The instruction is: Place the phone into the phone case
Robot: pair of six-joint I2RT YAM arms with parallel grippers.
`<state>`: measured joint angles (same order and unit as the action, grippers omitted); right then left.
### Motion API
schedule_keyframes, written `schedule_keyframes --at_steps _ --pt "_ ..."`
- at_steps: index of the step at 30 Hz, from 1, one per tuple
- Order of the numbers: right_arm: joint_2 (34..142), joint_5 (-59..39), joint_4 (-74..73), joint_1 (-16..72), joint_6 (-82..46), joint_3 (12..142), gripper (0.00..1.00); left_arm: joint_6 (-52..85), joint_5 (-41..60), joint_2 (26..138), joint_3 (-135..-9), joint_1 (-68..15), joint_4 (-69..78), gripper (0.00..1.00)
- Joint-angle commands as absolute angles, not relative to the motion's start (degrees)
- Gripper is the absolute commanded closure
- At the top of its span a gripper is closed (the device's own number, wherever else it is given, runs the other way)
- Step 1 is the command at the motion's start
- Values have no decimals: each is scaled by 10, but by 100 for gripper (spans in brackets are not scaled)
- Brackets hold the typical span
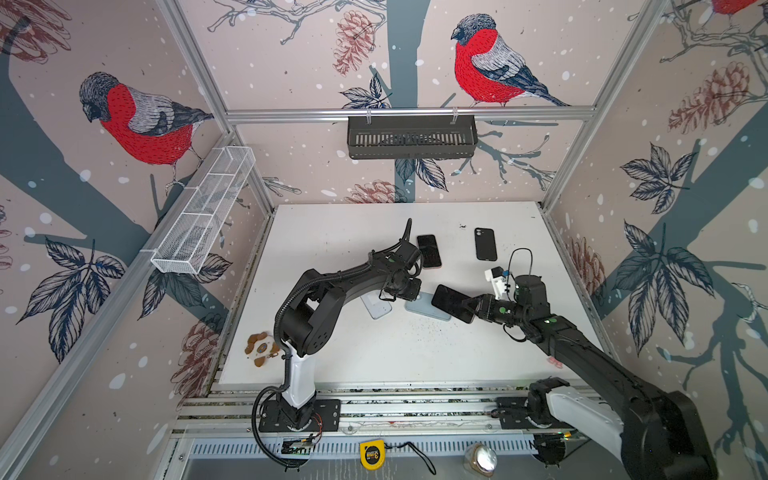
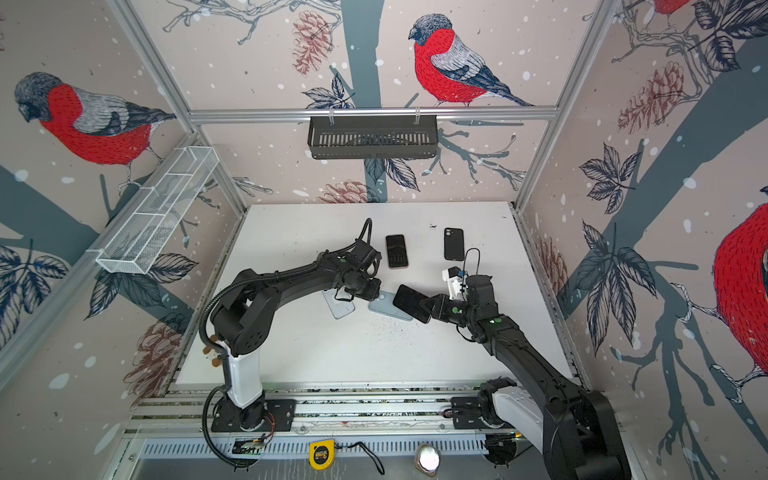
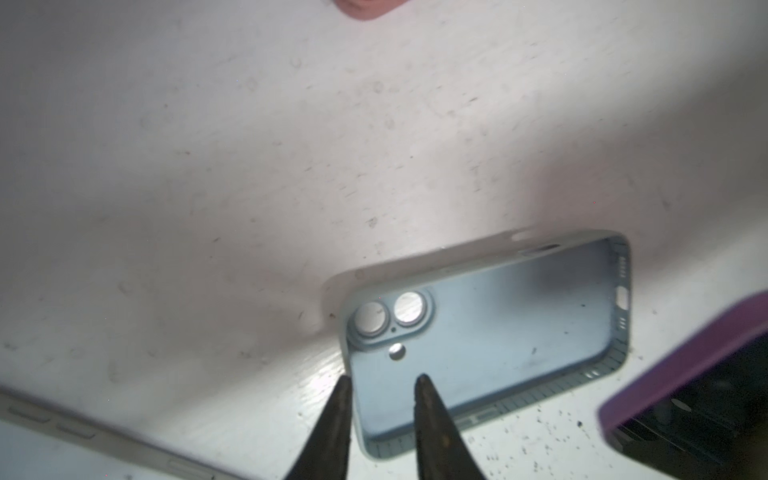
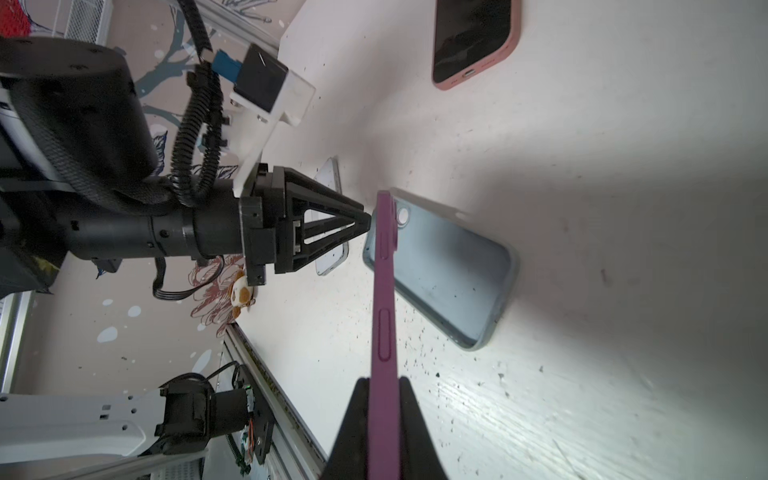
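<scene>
Right wrist view: purple-rimmed dark-screened phone (image 4: 384, 291) clamped edge-on in right tool (image 4: 384, 380), above empty pale-blue rubbery phone case (image 4: 451, 272) at table (image 4: 602, 158) middle. Left tool (image 3: 382, 378) parted, empty, at case's camera-hole end. Insertion not yet done.

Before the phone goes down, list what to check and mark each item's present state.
1. Grip on phone: right gripper shut on the purple-edged phone: ok.
2. Case ready: the blue case lies open side up, empty, on the table: ok.
3. Phone over case: in both top views it covers only one end: not ok.
4. Case steadied: left gripper stands open astride the case's wall, not clamped: not ok.
5. Drop path: one left finger hangs over the case's inside: not ok.
6. Phone bare: its purple rim may already be a cover: cannot tell.
</scene>
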<state>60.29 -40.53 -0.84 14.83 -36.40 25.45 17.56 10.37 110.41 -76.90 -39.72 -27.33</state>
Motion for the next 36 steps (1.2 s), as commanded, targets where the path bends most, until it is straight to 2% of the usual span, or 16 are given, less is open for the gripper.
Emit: schedule_keyframes --at_steps 1,4,7,12,25,36 --pt "636 -433 -15 158 -333 280 99 164 192 1082 -757 -382 -235 60" --pt "680 -459 -13 158 -335 303 98 146 280 1075 -751 -356 -214 58" --pt "731 -474 -6 162 -347 328 98 136 306 1072 -753 -343 -208 56" --pt "794 -480 -20 170 -375 343 98 120 296 1089 -746 -334 -211 57" --pt "876 -496 -97 170 -451 341 98 112 254 1129 -735 -325 -243 59" --pt "929 -511 -114 170 -466 342 93 116 292 1131 -736 -327 -242 59"
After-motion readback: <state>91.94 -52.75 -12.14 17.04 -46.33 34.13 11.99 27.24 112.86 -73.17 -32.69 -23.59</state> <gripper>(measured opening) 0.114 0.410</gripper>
